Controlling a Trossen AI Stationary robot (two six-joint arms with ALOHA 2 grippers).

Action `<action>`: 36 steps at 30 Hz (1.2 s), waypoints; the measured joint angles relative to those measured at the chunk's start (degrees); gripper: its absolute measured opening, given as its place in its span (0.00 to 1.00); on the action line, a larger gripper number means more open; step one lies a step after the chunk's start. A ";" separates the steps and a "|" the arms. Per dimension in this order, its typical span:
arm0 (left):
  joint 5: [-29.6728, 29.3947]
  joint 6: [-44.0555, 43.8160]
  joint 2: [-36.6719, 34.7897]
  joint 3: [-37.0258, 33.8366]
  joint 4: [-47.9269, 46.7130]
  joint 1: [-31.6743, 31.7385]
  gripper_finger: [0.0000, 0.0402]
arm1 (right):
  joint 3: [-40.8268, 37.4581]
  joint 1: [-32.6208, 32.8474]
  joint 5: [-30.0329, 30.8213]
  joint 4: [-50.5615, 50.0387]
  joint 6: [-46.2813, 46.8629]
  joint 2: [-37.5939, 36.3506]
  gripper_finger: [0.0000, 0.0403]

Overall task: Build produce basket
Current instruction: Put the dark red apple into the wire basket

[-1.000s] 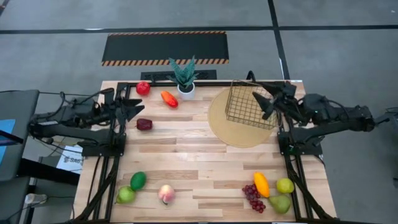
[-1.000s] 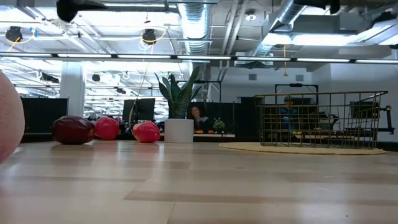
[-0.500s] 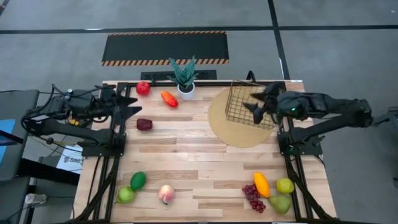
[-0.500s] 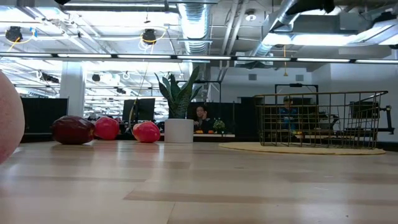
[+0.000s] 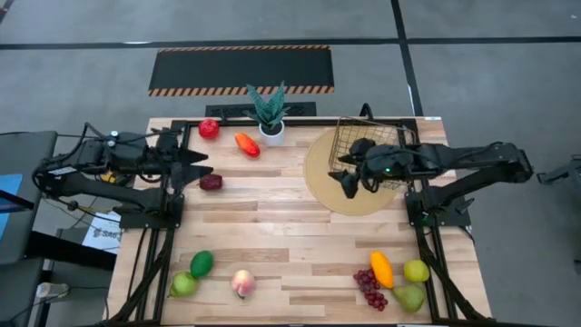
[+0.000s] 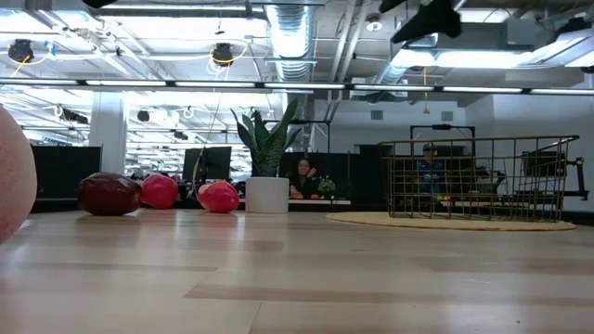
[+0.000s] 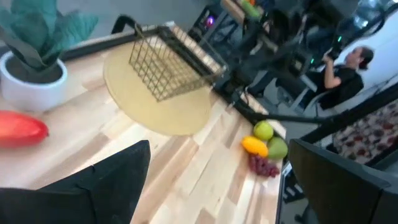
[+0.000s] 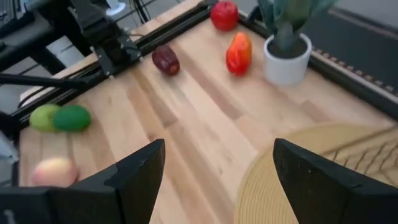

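Observation:
The brass wire basket [image 5: 370, 148] stands on the round tan mat [image 5: 338, 195] at the far right; the low view shows the basket [image 6: 478, 178] upright. A red apple [image 5: 209, 128], an orange-red pepper [image 5: 246, 143] and a dark red fruit [image 5: 211, 182] lie far left. An avocado [image 5: 201, 263], a green apple [image 5: 184, 283] and a peach [image 5: 241, 282] lie near left. Grapes [image 5: 369, 287], a mango [image 5: 382, 269], another green apple [image 5: 416, 270] and a pear [image 5: 408, 296] lie near right. My right gripper [image 5: 346, 175] hovers open over the mat, above the basket's left part. My left gripper [image 5: 204, 165] is open, just beyond the dark red fruit.
A potted green plant [image 5: 269, 113] stands at the far edge between the pepper and the basket. Black rails [image 5: 163, 227] run along the table's left and right sides. Bare wood [image 5: 272, 218] lies between the fruit groups. People sit in the room behind [image 6: 302, 176].
My right gripper has swung from the basket's right side across above it toward the table's left and near edge, and now hangs over the mat's left part. My left gripper has moved a little toward the table's near edge. No fruit and no basket has moved.

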 joint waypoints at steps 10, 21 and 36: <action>-2.92 -3.06 2.27 0.00 -10.71 1.89 0.92 | 15.38 -4.64 0.00 -0.82 -13.17 13.59 0.79; -7.72 -8.41 2.91 0.00 -20.33 5.29 0.92 | 25.00 -9.03 0.02 -7.81 -8.83 22.05 0.79; -3.98 0.48 9.04 -5.08 -18.19 10.60 0.92 | 25.22 -9.04 0.05 -7.65 -7.04 21.96 0.79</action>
